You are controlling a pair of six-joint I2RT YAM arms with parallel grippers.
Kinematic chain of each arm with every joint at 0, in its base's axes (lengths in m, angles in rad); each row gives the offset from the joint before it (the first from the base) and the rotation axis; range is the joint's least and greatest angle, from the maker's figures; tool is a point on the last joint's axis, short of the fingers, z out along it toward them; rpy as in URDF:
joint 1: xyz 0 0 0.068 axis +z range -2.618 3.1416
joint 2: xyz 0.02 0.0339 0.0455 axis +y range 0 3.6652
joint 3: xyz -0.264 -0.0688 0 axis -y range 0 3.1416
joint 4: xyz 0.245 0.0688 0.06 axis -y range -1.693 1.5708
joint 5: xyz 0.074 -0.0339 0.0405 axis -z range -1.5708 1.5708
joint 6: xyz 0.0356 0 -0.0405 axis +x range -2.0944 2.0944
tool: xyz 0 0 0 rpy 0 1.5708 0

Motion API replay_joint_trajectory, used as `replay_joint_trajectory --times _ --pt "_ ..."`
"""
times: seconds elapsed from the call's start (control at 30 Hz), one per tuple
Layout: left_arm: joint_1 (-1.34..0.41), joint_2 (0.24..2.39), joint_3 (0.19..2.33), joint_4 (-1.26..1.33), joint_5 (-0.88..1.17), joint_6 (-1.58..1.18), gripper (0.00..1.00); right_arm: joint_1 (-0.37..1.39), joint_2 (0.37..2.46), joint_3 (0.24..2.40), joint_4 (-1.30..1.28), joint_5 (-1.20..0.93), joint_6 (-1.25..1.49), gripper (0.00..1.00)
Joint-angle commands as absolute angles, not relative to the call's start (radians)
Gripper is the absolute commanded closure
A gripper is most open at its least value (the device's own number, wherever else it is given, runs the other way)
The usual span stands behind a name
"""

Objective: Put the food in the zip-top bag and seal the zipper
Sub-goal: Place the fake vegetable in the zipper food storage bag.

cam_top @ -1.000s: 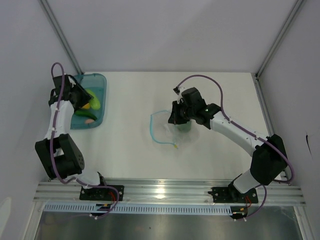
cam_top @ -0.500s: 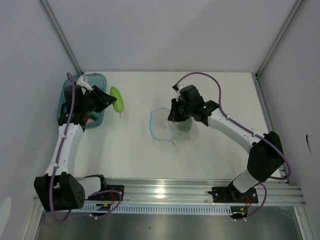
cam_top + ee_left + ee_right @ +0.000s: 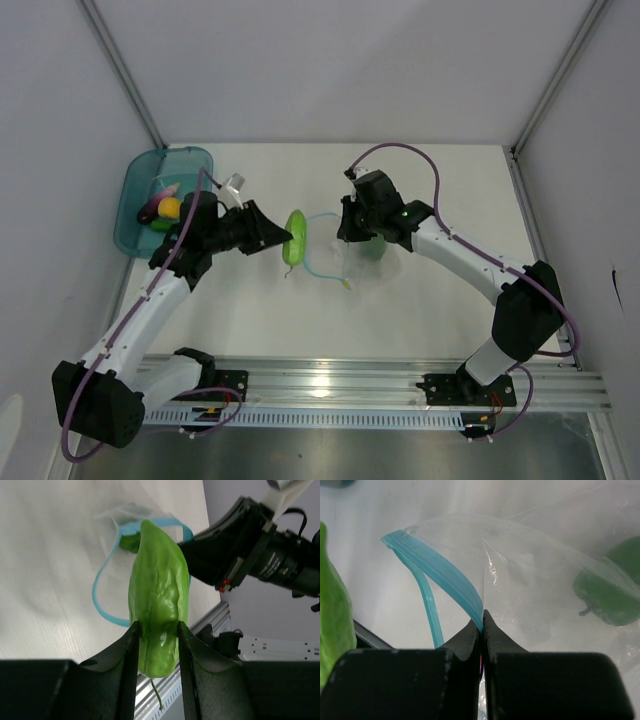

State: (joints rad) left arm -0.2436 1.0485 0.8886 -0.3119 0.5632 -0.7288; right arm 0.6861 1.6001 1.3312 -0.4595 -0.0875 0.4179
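Pepper (image 3: 159, 580) pinched in left claw (image 3: 158, 626), just beside zip-top bag (image 3: 535, 565) mouth — right claw (image 3: 481, 617) clenched on zipper (image 3: 440, 570)

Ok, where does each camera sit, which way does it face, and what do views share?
Top external: overhead behind the bases, looking down on table, left arm, right arm.
Left wrist: looks along left tool clamping green pepper toward bag.
Right wrist: looks past right tool pinching zipper strip.
Shared by all: green pepper, zipper strip.
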Motion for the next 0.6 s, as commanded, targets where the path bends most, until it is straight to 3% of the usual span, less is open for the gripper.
replay_joint_trajectory --times 0.0,0.4,0.57 --pt "-0.305 1.011 0.865 -0.322 0.586 -0.761 0.99 0.692 1.606 1.37 -0.466 -0.031 0.414 1.0" --pt "-0.405 1.236 0.9 -0.281 0.695 -0.773 0.99 0.732 1.568 1.345 -0.453 -0.012 0.37 1.0" --pt "-0.406 1.282 0.986 -0.327 0.641 -0.733 0.99 0.733 1.545 1.304 -0.433 -0.017 0.37 1.0"
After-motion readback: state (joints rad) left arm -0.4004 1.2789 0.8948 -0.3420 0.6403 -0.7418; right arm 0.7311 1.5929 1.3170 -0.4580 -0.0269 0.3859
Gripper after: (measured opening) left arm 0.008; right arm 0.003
